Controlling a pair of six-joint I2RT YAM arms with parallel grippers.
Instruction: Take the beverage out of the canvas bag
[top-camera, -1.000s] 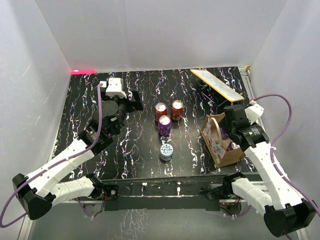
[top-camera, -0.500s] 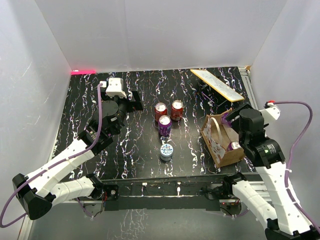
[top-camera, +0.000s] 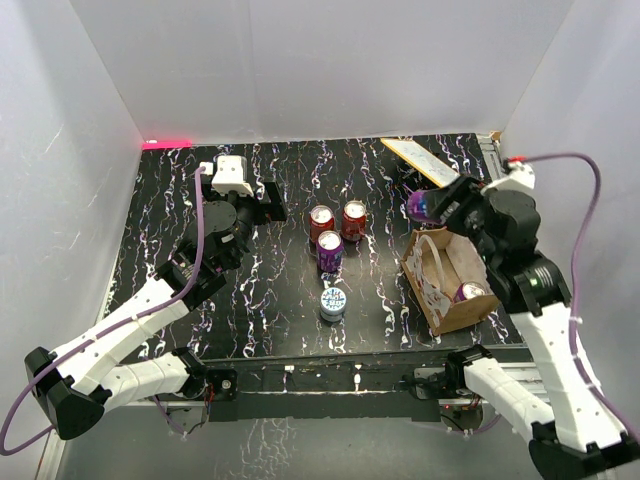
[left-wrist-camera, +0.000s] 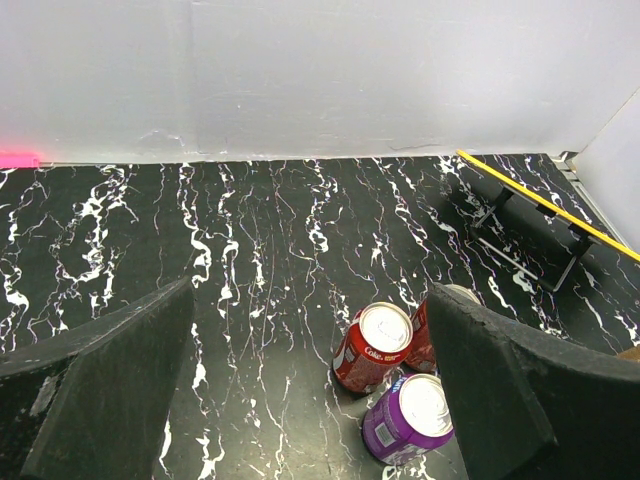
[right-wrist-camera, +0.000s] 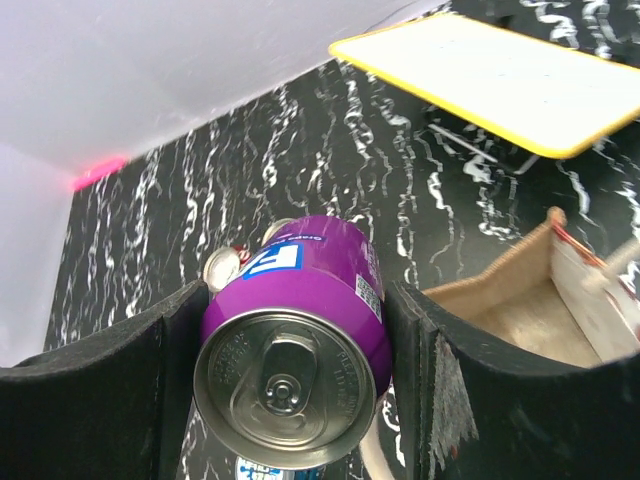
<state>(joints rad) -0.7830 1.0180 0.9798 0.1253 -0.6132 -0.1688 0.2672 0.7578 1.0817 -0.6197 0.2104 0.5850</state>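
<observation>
Though small overhead, the purple can (top-camera: 421, 205) shows clamped between right fingers (right-wrist-camera: 90, 380) close-up.

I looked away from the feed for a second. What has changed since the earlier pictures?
The right gripper, shut on a purple can, rose out of the canvas bag and shifted left; the can now hangs above the bag's far end. Unchanged: the other can in the bag, four cans on the table, the open left gripper.
</observation>
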